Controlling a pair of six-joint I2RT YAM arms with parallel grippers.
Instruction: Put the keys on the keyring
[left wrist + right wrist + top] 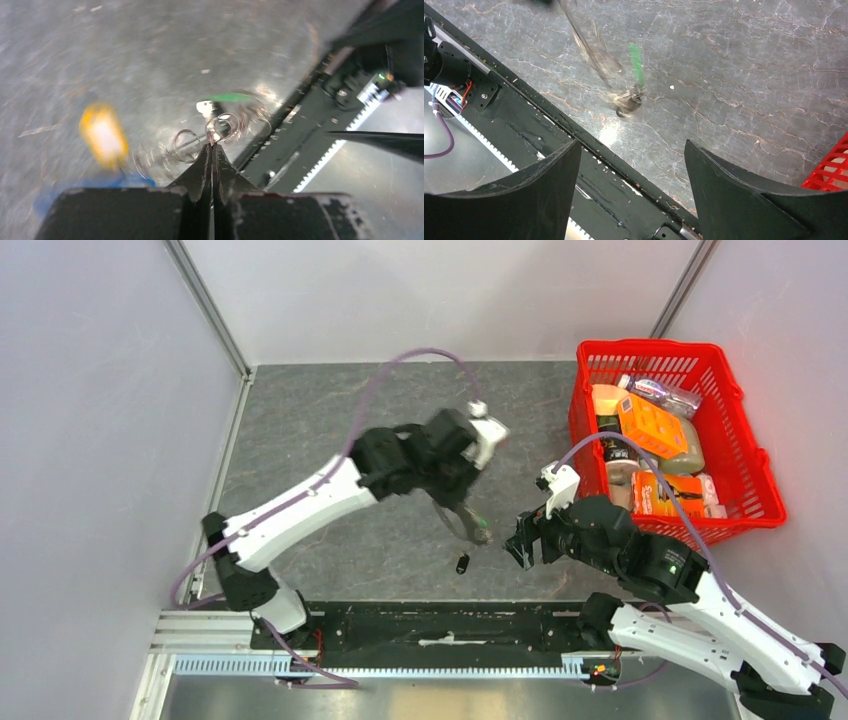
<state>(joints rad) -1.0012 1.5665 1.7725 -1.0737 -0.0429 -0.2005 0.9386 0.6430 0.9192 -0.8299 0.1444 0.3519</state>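
Observation:
My left gripper (453,502) is shut on the keyring (470,523) and holds it above the table. In the left wrist view the shut fingertips (212,146) pinch a silver wire loop (222,127). The green tag (230,97) hangs beyond it, blurred by motion. A yellow-capped key (102,134) and a blue cap (75,184) swing at the left, also blurred. A black-capped key (462,563) lies on the table below the keyring; it also shows in the right wrist view (628,103). My right gripper (522,540) is open and empty, just right of the black key (631,145).
A red basket (742,430) with packaged goods stands at the back right. The black base rail (440,625) runs along the table's near edge, close to the black key. White walls enclose the grey table (320,420).

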